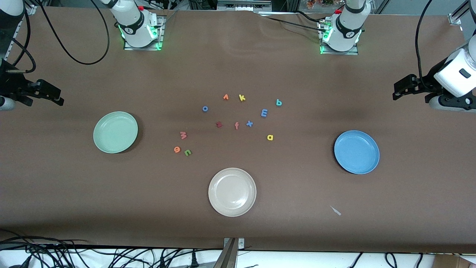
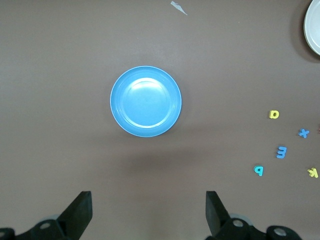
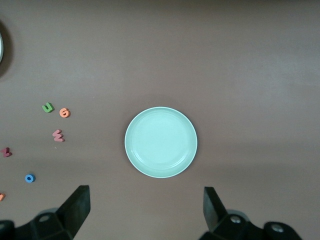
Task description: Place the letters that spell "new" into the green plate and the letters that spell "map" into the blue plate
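Waiting at the worktop's ends, left gripper [image 2: 147, 212] and right gripper [image 3: 145, 210] both hold fingers wide, empty. Green plate [image 1: 115, 132] and blue plate [image 1: 356, 152] hold nothing. Letters n [image 1: 187, 152], e [image 1: 177, 149], w [image 1: 183, 135], m [image 1: 264, 112], a [image 1: 270, 137], p [image 1: 279, 102] lie mid-worktop: likely light, soft foam; pinch across edges. No brands legible.

No printed text, label or brand can be read; only foam letters on the table [image 1: 74, 193] are seen, among them k [image 1: 242, 98], x [image 1: 249, 124] and f [image 1: 237, 125].
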Action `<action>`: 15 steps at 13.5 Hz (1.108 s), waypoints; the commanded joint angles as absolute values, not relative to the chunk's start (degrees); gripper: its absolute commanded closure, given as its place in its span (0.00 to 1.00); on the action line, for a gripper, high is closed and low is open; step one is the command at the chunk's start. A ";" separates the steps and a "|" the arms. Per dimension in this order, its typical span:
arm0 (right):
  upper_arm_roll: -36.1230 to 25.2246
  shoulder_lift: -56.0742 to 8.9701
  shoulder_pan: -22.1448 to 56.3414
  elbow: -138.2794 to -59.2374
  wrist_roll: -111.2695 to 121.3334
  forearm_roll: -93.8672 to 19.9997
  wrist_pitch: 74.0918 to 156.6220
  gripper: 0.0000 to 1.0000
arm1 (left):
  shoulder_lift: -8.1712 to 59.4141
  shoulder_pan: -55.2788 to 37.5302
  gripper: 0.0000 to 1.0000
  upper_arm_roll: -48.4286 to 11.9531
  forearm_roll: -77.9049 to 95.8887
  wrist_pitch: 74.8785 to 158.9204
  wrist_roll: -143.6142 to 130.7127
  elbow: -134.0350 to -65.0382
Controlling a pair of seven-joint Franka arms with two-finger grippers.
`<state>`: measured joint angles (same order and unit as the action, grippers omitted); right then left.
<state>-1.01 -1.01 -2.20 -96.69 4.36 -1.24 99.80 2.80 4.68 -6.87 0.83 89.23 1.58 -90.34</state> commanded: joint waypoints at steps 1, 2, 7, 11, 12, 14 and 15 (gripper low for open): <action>-0.09 -0.97 -2.90 -95.89 2.74 -0.35 99.05 0.00 | 2.55 5.10 0.00 -7.21 0.97 89.21 2.90 -90.62; -0.17 -0.97 -2.90 -95.80 3.07 -0.35 98.97 0.00 | 2.55 5.18 0.00 -7.21 1.05 89.21 2.90 -90.62; -0.09 -1.05 -2.90 -95.71 3.25 -0.44 98.96 0.00 | 2.55 5.10 0.00 -7.21 1.05 89.21 2.90 -90.62; 0.43 -0.97 -2.90 -95.80 2.82 -0.53 98.96 0.00 | 2.55 5.10 0.00 -7.21 0.97 89.21 2.90 -90.70; 0.70 -0.97 -2.90 -95.80 2.73 -0.53 98.96 0.00 | 2.55 5.10 0.00 -7.21 0.97 89.21 2.90 -90.70; 0.70 -0.97 -2.90 -95.80 2.72 -0.53 98.96 0.00 | 2.55 5.10 0.00 -7.29 0.97 89.21 2.90 -90.70; 0.70 -0.97 -2.90 -95.80 2.72 -0.53 98.96 0.00 | 2.55 5.10 0.00 -7.21 0.97 89.21 2.90 -90.70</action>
